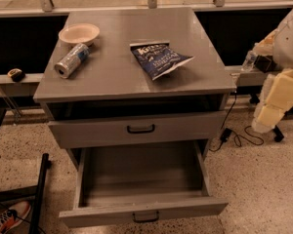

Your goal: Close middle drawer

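The middle drawer (pixel 142 179) of the grey cabinet is pulled far out toward me. Its deep grey box is empty, and its flat front panel (pixel 145 213) carries a small black bar handle (pixel 146 217). Above it, another grey drawer (pixel 136 129) with a like handle stands only slightly out, with a dark gap under the cabinet top. My gripper (pixel 263 121) is at the end of the cream arm, right of the cabinet. It is clear of the cabinet, higher than the upper drawer, and touches neither drawer.
On the cabinet top (pixel 117 77) are a shallow bowl (pixel 79 33), a can on its side (pixel 72 60) and a dark blue chip bag (pixel 159 60). Cables (pixel 234 135) lie on the floor at right. A black frame (pixel 39 189) and a shoe (pixel 7 217) are at lower left.
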Robot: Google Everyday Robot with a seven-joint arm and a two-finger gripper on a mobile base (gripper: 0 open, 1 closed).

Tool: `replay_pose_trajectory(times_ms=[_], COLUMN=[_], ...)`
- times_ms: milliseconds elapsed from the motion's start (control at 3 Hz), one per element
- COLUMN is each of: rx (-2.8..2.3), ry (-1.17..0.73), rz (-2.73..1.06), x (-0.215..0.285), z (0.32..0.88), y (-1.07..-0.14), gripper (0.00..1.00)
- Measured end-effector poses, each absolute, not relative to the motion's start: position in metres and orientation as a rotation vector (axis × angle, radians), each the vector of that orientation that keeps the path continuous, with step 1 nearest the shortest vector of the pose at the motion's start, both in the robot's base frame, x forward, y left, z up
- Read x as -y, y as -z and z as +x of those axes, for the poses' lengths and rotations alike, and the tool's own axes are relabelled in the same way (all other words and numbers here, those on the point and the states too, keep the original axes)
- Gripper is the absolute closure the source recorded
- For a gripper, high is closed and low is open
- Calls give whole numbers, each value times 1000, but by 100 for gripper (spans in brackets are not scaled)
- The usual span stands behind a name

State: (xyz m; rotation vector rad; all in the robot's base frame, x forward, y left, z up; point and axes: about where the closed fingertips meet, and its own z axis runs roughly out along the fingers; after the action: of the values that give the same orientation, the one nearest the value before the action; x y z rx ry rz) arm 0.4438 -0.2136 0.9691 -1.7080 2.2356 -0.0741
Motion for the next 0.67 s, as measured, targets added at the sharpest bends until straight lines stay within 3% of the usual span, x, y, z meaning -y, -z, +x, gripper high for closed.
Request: replay_pose_trajectory(times_ms=[667], rx=[-2079], ry=[-321], rz=[-1700], x=[112], z=[417], y=[-848], gripper=[0])
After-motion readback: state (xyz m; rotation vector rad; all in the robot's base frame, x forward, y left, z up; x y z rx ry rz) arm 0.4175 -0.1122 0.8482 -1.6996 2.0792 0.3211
